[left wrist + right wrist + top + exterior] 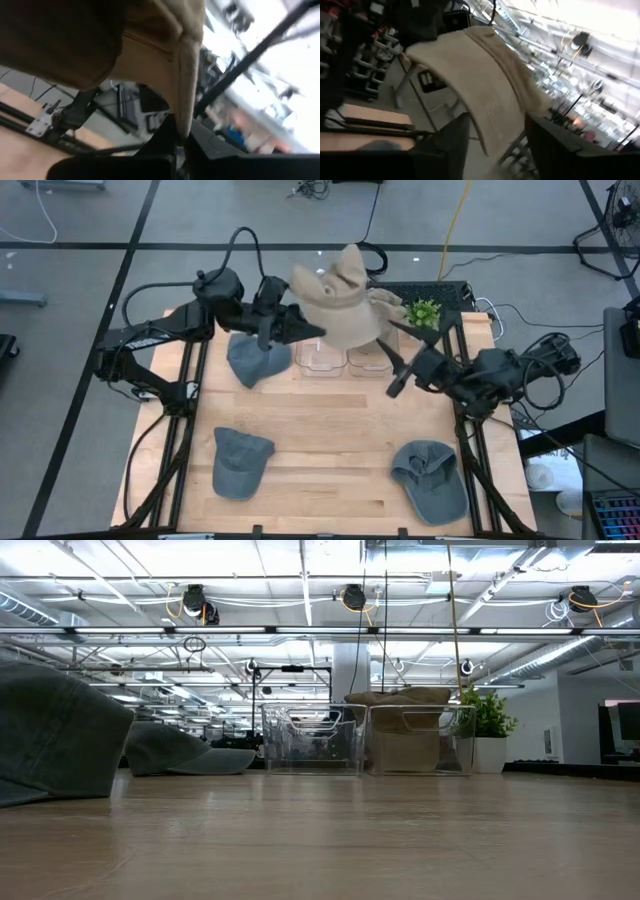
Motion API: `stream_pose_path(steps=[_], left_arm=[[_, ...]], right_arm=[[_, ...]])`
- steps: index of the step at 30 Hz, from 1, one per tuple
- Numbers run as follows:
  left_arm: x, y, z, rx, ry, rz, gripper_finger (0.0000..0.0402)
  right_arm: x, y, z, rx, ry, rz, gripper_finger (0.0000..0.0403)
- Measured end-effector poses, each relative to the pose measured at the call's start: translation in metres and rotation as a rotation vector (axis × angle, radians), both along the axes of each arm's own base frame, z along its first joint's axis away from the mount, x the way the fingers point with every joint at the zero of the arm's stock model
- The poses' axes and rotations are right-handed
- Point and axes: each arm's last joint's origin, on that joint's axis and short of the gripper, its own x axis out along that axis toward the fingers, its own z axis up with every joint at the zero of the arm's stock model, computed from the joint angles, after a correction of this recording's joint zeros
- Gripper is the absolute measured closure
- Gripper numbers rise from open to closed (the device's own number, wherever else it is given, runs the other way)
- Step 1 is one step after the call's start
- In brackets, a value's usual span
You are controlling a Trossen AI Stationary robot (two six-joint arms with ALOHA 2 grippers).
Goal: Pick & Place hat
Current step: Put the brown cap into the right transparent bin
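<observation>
Tan hat (338, 305) hanging over bins (345, 358); left gripper (318, 330) clenching brim at 9 o'clock; right gripper (398, 360) released, waiting at 4 o'clock.

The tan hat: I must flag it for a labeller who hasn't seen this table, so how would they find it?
Look to the far edge of the wooden table, above the clear bins. The tan hat hangs there, held up by the left gripper. Another tan hat is in a bin, and the other three hats are grey and on the table.
</observation>
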Motion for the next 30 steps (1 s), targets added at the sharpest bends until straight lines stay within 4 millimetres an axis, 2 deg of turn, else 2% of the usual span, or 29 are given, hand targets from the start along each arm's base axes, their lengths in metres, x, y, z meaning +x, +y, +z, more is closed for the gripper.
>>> stream_pose_path(steps=[6,12,16,20,25,30], left_arm=[[-0.001,-0.002,-0.011,0.199,0.066,-0.034,0.0392],[-0.010,-0.005,-0.022,0.396,0.151,-0.044,0.0392],[-0.026,-0.007,-0.025,0.494,0.233,-0.031,0.0392],[-0.034,-0.010,-0.035,0.539,0.337,-0.066,0.0392],[-0.041,-0.020,-0.043,0.588,0.415,-0.145,0.0392],[-0.044,-0.037,-0.048,0.728,0.420,-0.238,0.0392]], right_arm=[[-0.004,0.011,-0.002,0.155,-0.084,0.028,0.0151],[-0.005,0.015,-0.008,0.302,-0.141,0.083,0.0111],[-0.002,0.018,-0.015,0.411,-0.152,0.200,0.0103],[0.001,0.017,-0.020,0.532,-0.146,0.311,0.0109],[0.009,0.004,-0.030,0.684,-0.086,0.427,0.0120],[0.016,-0.012,-0.035,0.779,-0.032,0.505,0.0115]])
